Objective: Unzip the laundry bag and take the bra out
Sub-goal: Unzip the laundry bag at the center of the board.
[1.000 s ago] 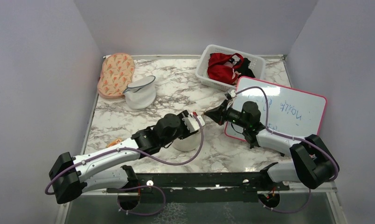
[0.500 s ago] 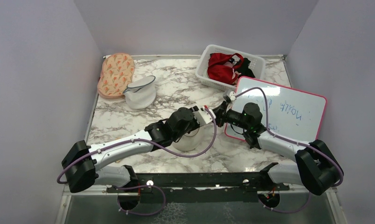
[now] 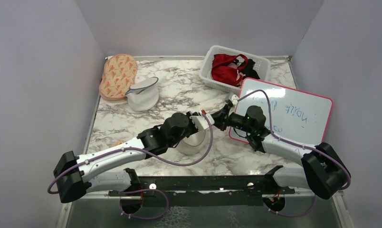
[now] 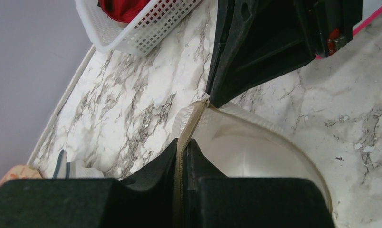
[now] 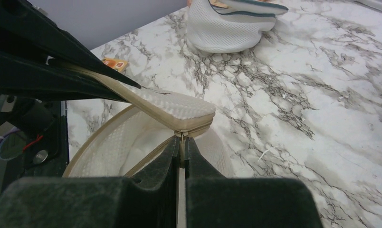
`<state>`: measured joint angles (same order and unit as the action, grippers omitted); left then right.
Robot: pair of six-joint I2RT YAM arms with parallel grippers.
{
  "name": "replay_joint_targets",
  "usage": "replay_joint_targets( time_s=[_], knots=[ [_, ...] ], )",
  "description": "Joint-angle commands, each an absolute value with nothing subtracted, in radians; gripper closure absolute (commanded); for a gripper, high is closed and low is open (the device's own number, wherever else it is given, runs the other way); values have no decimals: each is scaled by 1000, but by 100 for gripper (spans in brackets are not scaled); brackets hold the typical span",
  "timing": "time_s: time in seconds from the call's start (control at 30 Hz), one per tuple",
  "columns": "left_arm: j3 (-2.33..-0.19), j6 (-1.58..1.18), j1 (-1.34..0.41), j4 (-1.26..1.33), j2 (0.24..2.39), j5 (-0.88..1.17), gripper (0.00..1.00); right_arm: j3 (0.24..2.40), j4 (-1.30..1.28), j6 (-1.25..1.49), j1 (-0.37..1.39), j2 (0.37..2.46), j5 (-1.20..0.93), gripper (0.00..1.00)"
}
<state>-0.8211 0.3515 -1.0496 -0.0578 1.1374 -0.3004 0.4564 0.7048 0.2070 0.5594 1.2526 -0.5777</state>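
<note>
On tbl (image 4: 146,95): fingers (image 4: 151,183) pinch laundry bag (image 4: 246,152).

From the laundry bag (image 3: 193,141), bare marble (image 3: 179,90) lies open toward twelve o'clock — whiteboard (image 3: 298,114) blocks three, basket (image 3: 217,84) one, round pouch (image 3: 142,96) ten.

**A small robot test booth, like one in a lab**

Plain grey walls (image 3: 37,71) stand close on three sides of a marble-look tabletop (image 3: 179,85). Two robot arms, the left arm (image 3: 113,156) and the right arm (image 3: 284,142), are bolted to a black rail (image 3: 203,183) at the near edge. Purple cables (image 3: 198,154) run along them. A whiteboard (image 3: 298,111) with a pink rim and blue writing lies on the right. Laundry things are set out on the tabletop: a white basket (image 3: 213,57) of red clothes (image 3: 227,66) at the back, an orange-patterned pouch (image 3: 118,73) and a white-and-grey pouch (image 3: 142,95) on the left, and the cream laundry bag (image 3: 196,142) in the middle.
</note>
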Motion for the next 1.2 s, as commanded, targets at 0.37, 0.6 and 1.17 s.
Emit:
replay_joint_targets(
  time_s=[0.37, 0.6, 1.17],
  knots=[
    [-715, 398, -1056, -53, 807, -203, 100, 456, 707, 205, 558, 1279, -470, 99],
    [-701, 355, -1056, -79, 859, -239, 91, 449, 737, 174, 558, 1273, -562, 99],
    [-818, 348, -1057, -57, 1138, -356, 46, 448, 743, 184, 561, 1240, -614, 99]
  ],
)
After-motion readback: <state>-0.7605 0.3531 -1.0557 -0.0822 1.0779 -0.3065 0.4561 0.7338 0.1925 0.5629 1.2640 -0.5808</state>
